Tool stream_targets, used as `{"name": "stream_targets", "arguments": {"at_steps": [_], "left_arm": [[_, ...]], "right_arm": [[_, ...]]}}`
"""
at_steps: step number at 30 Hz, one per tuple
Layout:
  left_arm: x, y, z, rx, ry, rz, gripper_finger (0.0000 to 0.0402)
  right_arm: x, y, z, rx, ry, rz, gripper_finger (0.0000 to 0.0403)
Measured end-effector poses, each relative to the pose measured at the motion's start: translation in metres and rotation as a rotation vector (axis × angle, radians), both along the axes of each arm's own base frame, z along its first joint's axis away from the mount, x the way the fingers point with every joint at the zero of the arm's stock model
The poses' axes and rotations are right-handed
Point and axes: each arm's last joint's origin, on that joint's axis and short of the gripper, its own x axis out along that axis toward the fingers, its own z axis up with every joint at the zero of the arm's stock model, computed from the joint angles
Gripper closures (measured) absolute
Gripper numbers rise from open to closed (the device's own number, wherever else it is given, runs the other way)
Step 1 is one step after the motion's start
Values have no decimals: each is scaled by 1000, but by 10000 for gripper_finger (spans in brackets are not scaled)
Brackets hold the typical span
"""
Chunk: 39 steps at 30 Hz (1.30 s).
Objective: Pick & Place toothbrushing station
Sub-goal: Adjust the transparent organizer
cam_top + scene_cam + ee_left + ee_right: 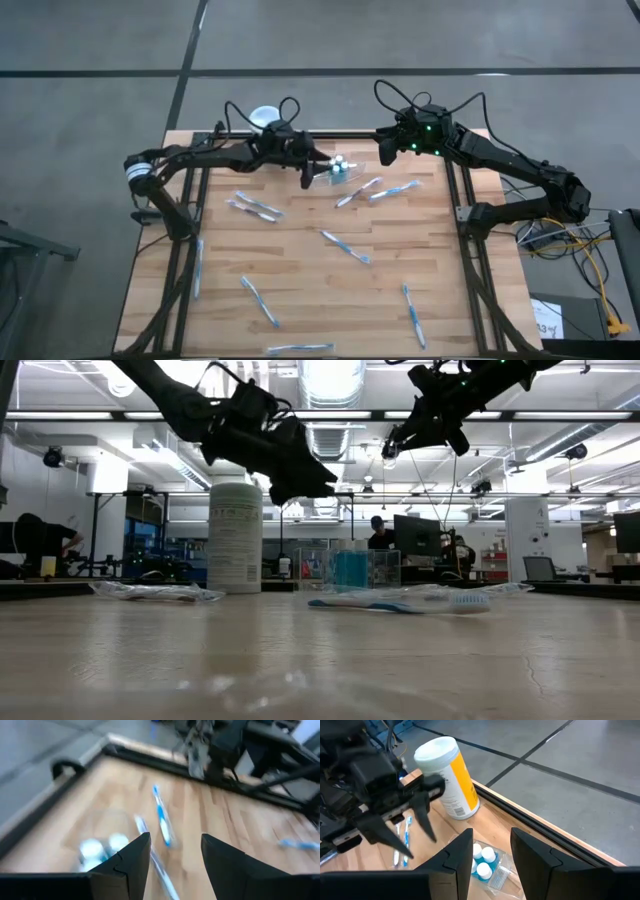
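The toothbrushing station (340,168) is a small clear plastic holder with white-capped blue items inside. It stands on the wooden table near the far edge and also shows in the low view (350,570), the left wrist view (97,847) and the right wrist view (487,865). My left gripper (309,173) is open and empty, raised above the table just left of the holder (174,840). My right gripper (384,150) is open and empty, raised to the holder's right and a little beyond it (491,832).
A tall white cylinder with a round lid (264,117) (235,538) stands at the far edge behind my left arm. Several thin blue-and-white toothbrushes lie about the table, two close to the holder's right (372,188). Black frame rails (460,200) border the table.
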Motion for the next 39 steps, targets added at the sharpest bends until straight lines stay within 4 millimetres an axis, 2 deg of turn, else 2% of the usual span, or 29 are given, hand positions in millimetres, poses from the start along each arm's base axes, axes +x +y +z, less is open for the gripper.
{"name": "stream_targets", "arguments": {"at_steps": [8,15,24,30,35,39], "left_arm": [[-4,-6,-10,-73,90,-95,221],[-7,-9,2,77,60,-99,221],[-8,-21,16,171,52,-21,228],[-8,-23,25,164,10,55,229],[-9,-22,19,160,80,185,229],[-10,-21,8,214,180,177,229]], "right_arm": [[0,0,0,0,0,0,275],[0,0,0,0,0,0,275],[0,0,0,0,0,0,275],[0,0,0,0,0,0,275],[0,0,0,0,0,0,275],[0,0,0,0,0,0,275]]}}
